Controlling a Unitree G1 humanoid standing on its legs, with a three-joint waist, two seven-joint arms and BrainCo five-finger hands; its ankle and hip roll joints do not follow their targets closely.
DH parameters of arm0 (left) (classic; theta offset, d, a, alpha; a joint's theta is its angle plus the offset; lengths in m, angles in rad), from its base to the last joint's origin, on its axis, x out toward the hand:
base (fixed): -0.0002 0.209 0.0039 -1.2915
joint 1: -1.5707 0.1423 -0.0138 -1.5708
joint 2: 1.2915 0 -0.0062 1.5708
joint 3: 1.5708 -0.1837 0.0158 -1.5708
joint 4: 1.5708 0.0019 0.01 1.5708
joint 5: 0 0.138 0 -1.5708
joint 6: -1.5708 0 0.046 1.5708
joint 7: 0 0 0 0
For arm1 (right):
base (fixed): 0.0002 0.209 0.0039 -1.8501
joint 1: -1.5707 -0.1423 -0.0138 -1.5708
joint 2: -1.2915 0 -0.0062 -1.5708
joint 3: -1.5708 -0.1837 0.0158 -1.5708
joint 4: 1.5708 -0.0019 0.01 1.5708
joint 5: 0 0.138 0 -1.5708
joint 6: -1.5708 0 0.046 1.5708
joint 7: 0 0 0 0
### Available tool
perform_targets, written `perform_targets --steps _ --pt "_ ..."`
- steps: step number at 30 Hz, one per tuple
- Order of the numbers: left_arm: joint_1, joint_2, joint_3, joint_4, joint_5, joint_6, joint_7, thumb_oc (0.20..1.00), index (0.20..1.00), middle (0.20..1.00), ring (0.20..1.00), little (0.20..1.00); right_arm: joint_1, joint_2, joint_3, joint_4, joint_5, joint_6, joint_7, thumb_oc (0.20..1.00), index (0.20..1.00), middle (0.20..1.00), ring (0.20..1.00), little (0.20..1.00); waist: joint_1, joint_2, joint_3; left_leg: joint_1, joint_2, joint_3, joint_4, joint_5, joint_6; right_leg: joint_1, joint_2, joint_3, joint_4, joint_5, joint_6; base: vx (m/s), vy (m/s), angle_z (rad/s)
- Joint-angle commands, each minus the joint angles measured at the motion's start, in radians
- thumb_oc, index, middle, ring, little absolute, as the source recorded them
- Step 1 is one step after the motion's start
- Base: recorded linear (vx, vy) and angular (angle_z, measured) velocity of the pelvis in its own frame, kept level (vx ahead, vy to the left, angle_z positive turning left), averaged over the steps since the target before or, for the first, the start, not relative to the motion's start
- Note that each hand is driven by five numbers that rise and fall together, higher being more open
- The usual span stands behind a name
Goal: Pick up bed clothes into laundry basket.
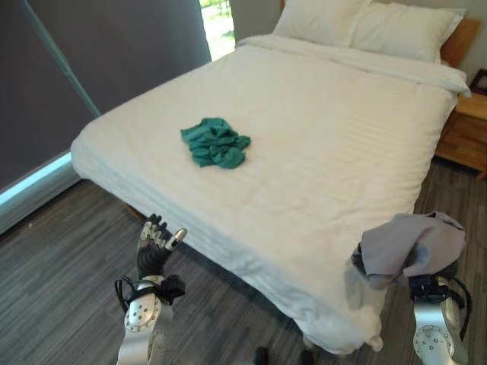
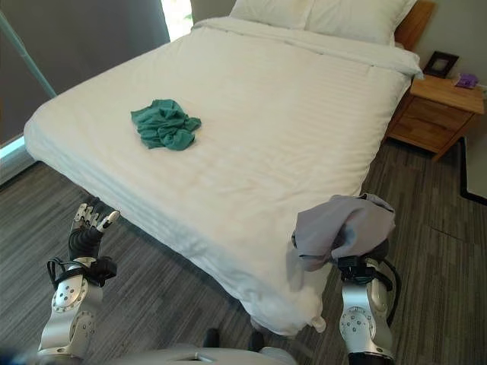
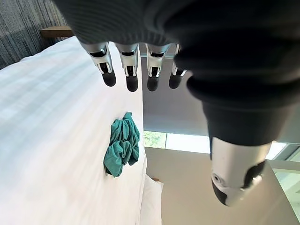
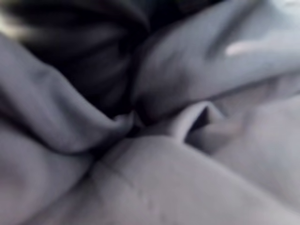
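Observation:
A crumpled green garment (image 1: pixel 216 142) lies on the white bed (image 1: pixel 335 137), left of its middle, and also appears past my left hand's fingers (image 3: pixel 131 70) as the green garment (image 3: pixel 123 147). My left hand (image 1: pixel 154 242) is raised over the floor just short of the bed's near-left edge, open and holding nothing. A grey garment (image 1: pixel 411 247) is draped over my right hand beside the bed's near-right corner, lifted off the mattress. It covers the hand down to the wrist (image 2: pixel 358 268). Grey cloth folds (image 4: pixel 150 178) lie close against the right wrist camera.
Two white pillows (image 1: pixel 365 23) sit at the head of the bed. A wooden nightstand (image 2: pixel 437 110) with a picture frame (image 2: pixel 441 62) stands at the far right. A dark curtain (image 1: pixel 91 61) hangs along the left side. Grey wood-pattern floor (image 1: pixel 68 258) surrounds the bed.

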Motion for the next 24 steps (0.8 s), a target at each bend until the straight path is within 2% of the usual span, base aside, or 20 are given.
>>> perform_targets --steps 1,2,3,5,8,10,13,14,15,16,18,20,21,22,23,24 --pt "-0.052 0.042 0.055 0.013 -0.008 -0.083 0.024 1.0 1.0 1.0 1.0 1.0 -0.101 0.006 0.025 -0.072 0.0 -0.07 0.027 0.2 0.2 0.2 0.2 0.2 0.021 -0.042 0.027 -0.154 -0.02 0.033 0.185 0.033 -0.014 0.05 -0.066 0.028 0.061 -0.051 0.029 0.06 0.001 0.06" --pt "-0.039 0.042 0.06 0.013 -0.002 -0.08 0.021 1.0 1.0 1.0 1.0 1.0 -0.1 0.007 0.026 -0.074 -0.002 -0.069 0.03 0.2 0.2 0.2 0.2 0.2 0.027 -0.041 0.02 -0.16 -0.014 0.064 0.155 0.04 -0.003 0.049 -0.066 0.027 0.06 -0.052 0.031 0.09 0.011 0.02" --pt "-0.03 0.043 0.062 0.017 0.004 -0.08 0.019 1.0 1.0 1.0 1.0 1.0 -0.102 0.003 0.028 -0.075 -0.009 -0.07 0.034 0.2 0.2 0.2 0.2 0.2 0.034 -0.034 0.019 -0.178 -0.003 0.084 0.122 0.072 0.0 0.054 -0.057 0.026 0.056 -0.056 0.029 0.11 0.024 0.03" --pt "-0.025 0.041 0.063 0.031 -0.003 -0.085 0.022 1.0 1.0 1.0 1.0 1.0 -0.107 -0.014 0.047 -0.075 -0.031 -0.067 0.033 0.2 0.2 0.2 0.2 0.2 0.059 -0.029 0.022 -0.207 0.015 0.08 0.061 0.132 -0.013 0.06 -0.051 0.042 0.061 -0.064 0.029 0.11 0.069 0.25" --pt "-0.025 0.028 0.066 0.04 -0.013 -0.089 0.021 1.0 1.0 1.0 1.0 1.0 -0.097 -0.015 0.028 -0.095 -0.037 -0.066 0.031 0.2 0.2 0.2 0.2 0.2 0.043 -0.02 0.024 -0.185 0.096 0.114 0.0 0.173 -0.033 0.074 -0.091 0.038 0.078 -0.076 0.047 0.09 0.179 -0.1" --pt "-0.027 0.026 0.064 0.037 -0.008 -0.097 0.026 1.0 1.0 1.0 1.0 1.0 -0.078 -0.03 0.016 -0.106 -0.054 -0.063 0.028 0.2 0.2 0.2 0.2 0.2 0.03 -0.013 0.022 -0.14 0.176 0.106 -0.026 0.188 -0.053 0.082 -0.126 0.045 0.095 -0.087 0.064 0.1 0.26 -0.04" --pt "-0.044 0.033 0.071 0.036 -0.006 -0.11 0.04 1.0 1.0 1.0 1.0 1.0 -0.058 -0.062 -0.019 -0.113 -0.072 -0.062 0.019 0.2 0.2 0.2 0.2 0.2 -0.004 0.002 0.017 -0.085 0.332 0.111 -0.036 0.225 -0.089 0.066 -0.201 0.044 0.146 -0.105 0.099 0.06 0.352 -0.13" --pt "-0.051 0.037 0.077 0.037 -0.013 -0.115 0.044 1.0 1.0 1.0 1.0 1.0 -0.057 -0.069 -0.028 -0.115 -0.076 -0.064 0.016 0.2 0.2 0.2 0.2 0.2 -0.016 0.01 0.013 -0.073 0.379 0.114 -0.045 0.253 -0.101 0.053 -0.224 0.042 0.165 -0.112 0.113 0.12 0.549 -0.13" --pt "-0.067 0.05 0.084 0.039 -0.022 -0.125 0.049 1.0 1.0 1.0 1.0 1.0 -0.055 -0.082 -0.038 -0.11 -0.088 -0.068 0.007 0.2 0.2 0.2 0.2 0.2 -0.033 0.031 0.004 -0.052 0.442 0.127 -0.07 0.315 -0.129 0.019 -0.259 0.042 0.231 -0.134 0.138 0.1 0.411 -0.1" --pt "-0.067 0.05 0.084 0.04 -0.023 -0.125 0.048 1.0 1.0 1.0 1.0 1.0 -0.056 -0.083 -0.037 -0.11 -0.088 -0.069 0.007 0.2 0.2 0.2 0.2 0.2 -0.032 0.032 0.002 -0.049 0.443 0.129 -0.077 0.32 -0.131 0.01 -0.258 0.045 0.243 -0.141 0.137 0.1 0.405 0.13" --pt "-0.079 0.06 0.085 0.044 -0.039 -0.132 0.044 1.0 1.0 1.0 1.0 1.0 -0.056 -0.097 -0.04 -0.097 -0.095 -0.065 0.0 0.2 0.2 0.2 0.2 0.2 -0.035 0.038 -0.007 -0.049 0.485 0.133 -0.074 0.341 -0.158 0.0 -0.307 0.045 0.271 -0.144 0.165 0.09 0.327 0.3" --pt "-0.091 0.071 0.084 0.058 -0.06 -0.135 0.047 1.0 1.0 1.0 1.0 1.0 -0.071 -0.102 -0.033 -0.088 -0.093 -0.067 -0.009 0.2 0.2 0.2 0.2 0.2 -0.028 0.039 -0.017 -0.051 0.495 0.123 -0.079 0.338 -0.178 0.017 -0.351 0.038 0.258 -0.132 0.194 0.17 0.402 0.05" --pt "-0.094 0.08 0.085 0.061 -0.06 -0.133 0.049 1.0 1.0 1.0 1.0 1.0 -0.078 -0.101 -0.027 -0.096 -0.091 -0.068 -0.006 0.2 0.2 0.2 0.2 0.2 -0.016 0.039 -0.024 -0.058 0.492 0.109 -0.076 0.315 -0.187 0.035 -0.376 0.033 0.241 -0.118 0.207 0.22 0.446 0.1" --pt "-0.093 0.094 0.085 0.064 -0.056 -0.133 0.046 1.0 1.0 1.0 1.0 1.0 -0.09 -0.099 -0.02 -0.103 -0.09 -0.067 -0.005 0.2 0.2 0.2 0.2 0.2 -0.004 0.038 -0.027 -0.065 0.469 0.069 -0.053 0.281 -0.195 0.052 -0.4 0.034 0.211 -0.092 0.219 0.23 0.459 0.14" --pt "-0.091 0.103 0.084 0.06 -0.052 -0.134 0.047 1.0 1.0 1.0 1.0 1.0 -0.101 -0.094 -0.014 -0.104 -0.083 -0.069 -0.003 0.2 0.2 0.2 0.2 0.2 0.001 0.029 -0.03 -0.082 0.441 0.03 -0.007 0.228 -0.197 0.072 -0.431 0.031 0.179 -0.05 0.231 0.23 0.429 0.04" --pt "-0.084 0.117 0.094 0.056 -0.058 -0.131 0.041 1.0 1.0 1.0 1.0 1.0 -0.104 -0.086 -0.017 -0.109 -0.066 -0.059 0.008 0.2 0.2 0.2 0.2 0.2 0.003 0.017 -0.034 -0.091 0.412 0.01 0.036 0.145 -0.197 0.079 -0.469 0.037 0.155 -0.006 0.24 0.31 0.696 0.13"
